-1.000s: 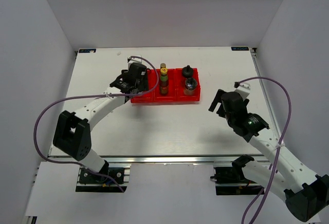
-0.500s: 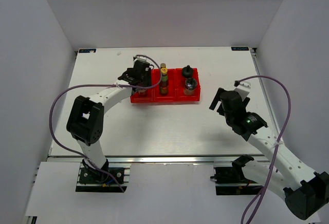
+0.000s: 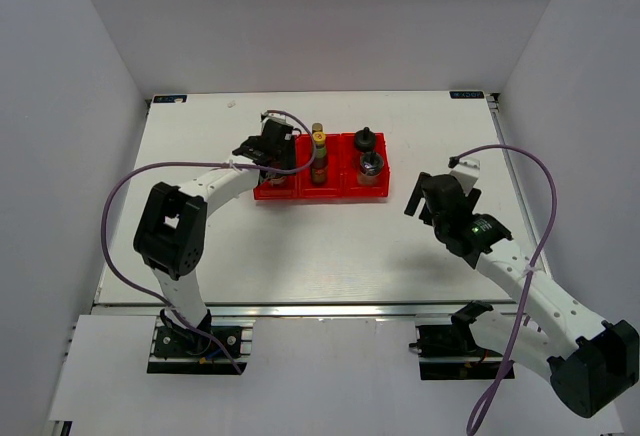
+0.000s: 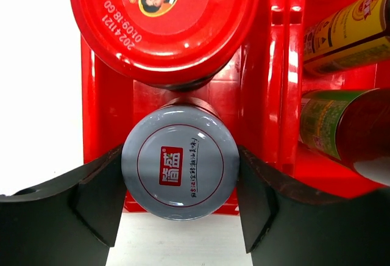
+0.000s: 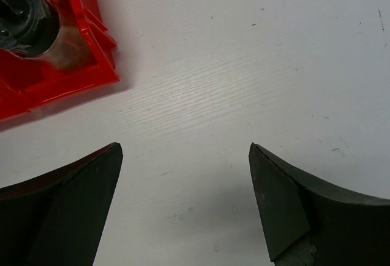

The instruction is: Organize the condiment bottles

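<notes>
Count on my feed: six condiment containers, three bins, two arms.
On the one white tabletop [image 3: 300,246] I count three joined red plastic bins [image 3: 345,193] with two containers in each. That makes four jars: a red-lidded dark jar [image 4: 164,22], a grey-metallic-lidded jar [image 4: 180,165], a black-lidded jar [image 3: 365,139] and a silver-lidded jar [image 3: 371,164]. There are also two bottles, a thin yellow-labelled bottle [image 4: 347,31] and a yellow-capped red-labelled bottle [image 3: 319,142]. I also count two white arms, the left arm [image 3: 215,188] and the right arm [image 3: 525,281], each with one black two-finger claw: the left claw [image 3: 268,146] and the right claw [image 5: 183,156].
</notes>
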Tool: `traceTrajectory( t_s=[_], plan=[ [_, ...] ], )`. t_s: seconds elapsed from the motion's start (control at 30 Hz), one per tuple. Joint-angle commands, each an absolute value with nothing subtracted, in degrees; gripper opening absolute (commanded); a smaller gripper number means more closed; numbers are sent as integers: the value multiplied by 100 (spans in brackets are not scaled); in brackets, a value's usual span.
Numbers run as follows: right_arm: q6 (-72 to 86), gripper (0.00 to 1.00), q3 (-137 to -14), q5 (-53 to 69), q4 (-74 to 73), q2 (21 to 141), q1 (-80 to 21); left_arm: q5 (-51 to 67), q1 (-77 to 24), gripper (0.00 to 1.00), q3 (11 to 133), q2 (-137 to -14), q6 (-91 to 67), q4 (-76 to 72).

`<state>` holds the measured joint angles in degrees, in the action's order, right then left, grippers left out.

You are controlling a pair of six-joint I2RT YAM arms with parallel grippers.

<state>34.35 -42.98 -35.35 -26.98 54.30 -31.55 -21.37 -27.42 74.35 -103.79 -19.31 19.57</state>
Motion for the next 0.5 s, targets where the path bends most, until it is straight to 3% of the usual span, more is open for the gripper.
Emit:
traceTrajectory(
  t_s=[0.0,0.1,0.2,0.47],
  plan=[
    [3437,89,-4614,-3463,-2663,5362,-3138,-2162,-2698,78,7857,-9994,-2021,1932],
    [3331,89,-4658,-3279,-2619,5309,-3138,-2267,-2698,85,7927,-9783,-2030,2117],
    [3296,89,-4720,-3173,-2619,5247,-3138,-2312,-2698,98,7945,-9423,-2030,2319],
    [3252,89,-4825,-2944,-2741,5019,-3138,-2601,-2698,98,7937,-8158,-2723,3531]
  ],
)
